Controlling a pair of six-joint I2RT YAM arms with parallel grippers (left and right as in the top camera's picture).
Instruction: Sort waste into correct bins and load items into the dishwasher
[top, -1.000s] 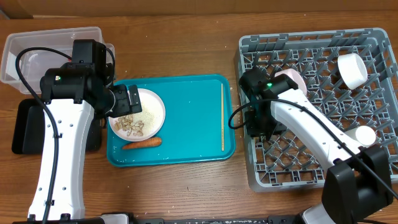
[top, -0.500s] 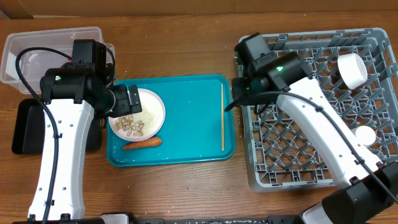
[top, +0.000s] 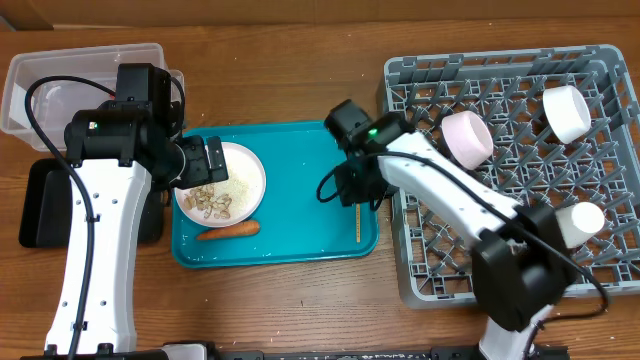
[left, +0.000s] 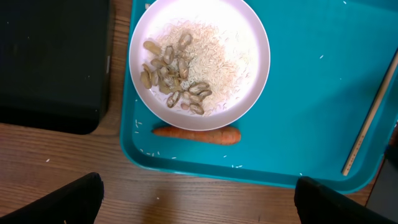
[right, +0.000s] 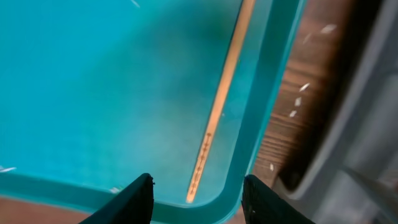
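The teal tray (top: 300, 190) at centre holds a white-pink plate (left: 199, 59) at its left with peanut shells (left: 171, 81) and rice grains (left: 214, 56) on it, a carrot (left: 198, 134) just below the plate, and one chopstick (right: 217, 118) lying lengthwise close to the right rim. At right, the grey dish rack (top: 500, 90) holds a pinkish bowl (top: 467, 138) on its side, a white cup (top: 565, 112) at upper right and another white dish (top: 580, 220) at the right edge. The clear tub (top: 60, 80) sits at upper left and the black tray (top: 40, 210) below it; their contents cannot be made out. The right gripper (right: 198, 180) has left the rack's left edge, where it was half a second ago, and now hangs over the tray's right side, fingers spread either side of the chopstick without touching it. The left gripper (left: 198, 182) has not moved; its fingers are spread wide above the plate. A broad stretch of teal floor separates plate and chopstick, while only a narrow strip of wooden table (right: 292, 106), dotted with grains, separates tray rim from rack.
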